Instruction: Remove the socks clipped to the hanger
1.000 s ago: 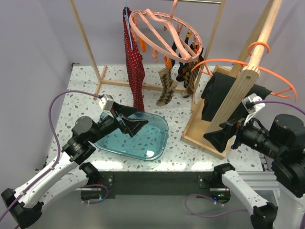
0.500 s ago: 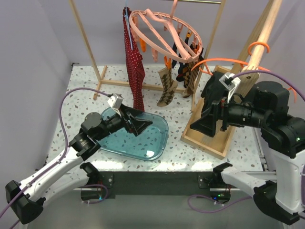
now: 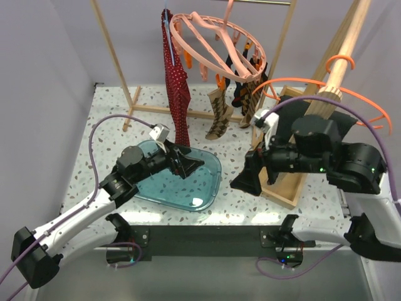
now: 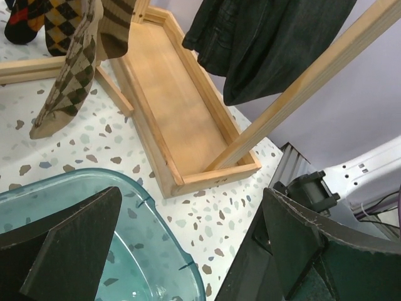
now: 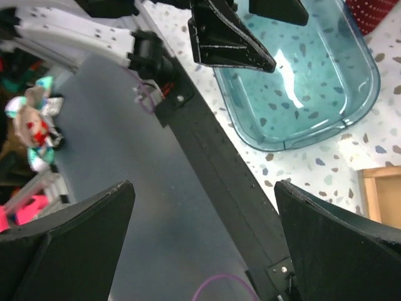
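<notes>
Far centre, above the worktop (image 3: 113,106) — hanger (image 3: 194,53) hooked on its rail, likely to swing or unhook under a sideways tug. Below its right rim, socks (image 3: 219,116) pegged, apt to stretch rather than release. Near, well above the worktop — left pincer (image 3: 188,164) and right pincer (image 3: 245,182), both spread and empty; wooden stand (image 3: 348,34) close enough to strike.

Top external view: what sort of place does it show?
Likely a robot test bench staged as a laundry corner: socks clipped to a round pink hanger, a wooden rack, and a blue tub on a speckled table.
</notes>
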Tool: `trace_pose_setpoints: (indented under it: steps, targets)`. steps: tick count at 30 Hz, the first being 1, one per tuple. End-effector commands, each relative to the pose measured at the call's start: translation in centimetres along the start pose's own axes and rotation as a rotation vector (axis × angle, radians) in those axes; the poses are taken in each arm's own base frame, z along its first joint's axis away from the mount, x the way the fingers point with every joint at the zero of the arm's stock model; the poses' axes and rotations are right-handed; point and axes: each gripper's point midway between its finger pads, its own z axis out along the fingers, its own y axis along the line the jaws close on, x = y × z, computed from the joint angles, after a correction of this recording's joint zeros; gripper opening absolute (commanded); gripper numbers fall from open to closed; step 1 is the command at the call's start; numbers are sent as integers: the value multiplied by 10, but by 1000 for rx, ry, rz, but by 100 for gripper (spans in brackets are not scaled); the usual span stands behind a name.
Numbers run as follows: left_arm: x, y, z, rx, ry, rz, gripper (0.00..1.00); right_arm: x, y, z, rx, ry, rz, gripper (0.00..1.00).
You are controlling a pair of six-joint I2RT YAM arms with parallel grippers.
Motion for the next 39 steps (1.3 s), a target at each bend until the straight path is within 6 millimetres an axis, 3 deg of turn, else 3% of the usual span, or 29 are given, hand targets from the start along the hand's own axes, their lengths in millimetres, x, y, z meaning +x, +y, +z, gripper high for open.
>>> trace_pose_setpoints:
  steps: [1,10,15,20,23,26,27,28,29,30,31,33,34,35,36,37,39]
  targets:
    - [-4,-8,0,40,-33,-5,100,-10,3,38,160,-47,-49,99]
    - [-7,4,-12,-46,-61,-19,95,-51,-40,85,525,-140,-106,99]
    - [-9,11,-18,-86,-100,-52,90,-76,-62,87,732,-278,-47,99]
    - [-4,29,-21,-166,-147,-103,84,-94,-72,101,822,-395,-24,99]
    - [-4,30,-17,-141,-179,-108,84,-105,-73,106,864,-423,-31,99]
    - [-4,31,-6,-119,-188,-116,94,-123,-78,109,838,-411,-8,99]
    - [4,34,2,-115,-163,-118,97,-121,-85,127,839,-365,-1,99]
    - [-6,27,8,-77,-193,-102,100,-128,-87,119,838,-352,8,99]
    - [-5,25,15,-53,-176,-95,100,-130,-96,123,862,-324,-2,99]
    - [4,35,27,-76,-140,-82,100,-126,-102,136,897,-278,-44,99]
    - [-6,30,36,-58,-153,-66,100,-131,-102,129,913,-277,-49,99]
    - [5,42,57,-75,-95,-46,100,-133,-106,132,940,-266,-64,99]
    - [-9,38,66,-54,-127,-21,100,-134,-107,133,940,-270,-63,99]
    - [-2,46,75,-67,-119,-5,100,-135,-110,131,944,-279,-52,99]
    - [-4,48,78,-63,-138,3,100,-138,-109,131,930,-294,-38,99]
    - [-19,48,81,-58,-214,28,99,-138,-111,128,931,-302,-33,99]
    - [-18,54,82,-58,-261,84,97,-143,-112,122,934,-340,-15,99]
